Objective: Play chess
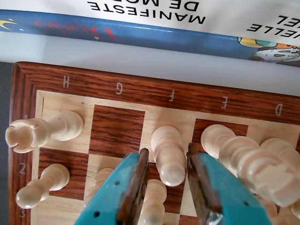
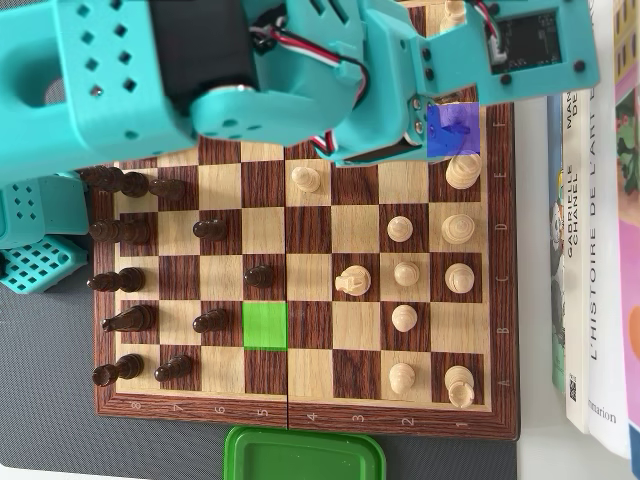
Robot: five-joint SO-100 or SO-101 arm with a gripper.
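The game is in progress on the board [image 1: 117, 79]. The claw [image 1: 166, 161] straddles a pale piece [image 1: 168, 154], jaws parted, not yet gripping; lifting it remains.

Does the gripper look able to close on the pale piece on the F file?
Probably yes: the gripper is open with the pale piece between its fingers, nothing blocking.

Books [image 2: 590, 250] lie stacked just beyond the gripper, spines toward it. A green plastic lid [image 2: 303, 455] sits well apart, at the overhead view's bottom edge.
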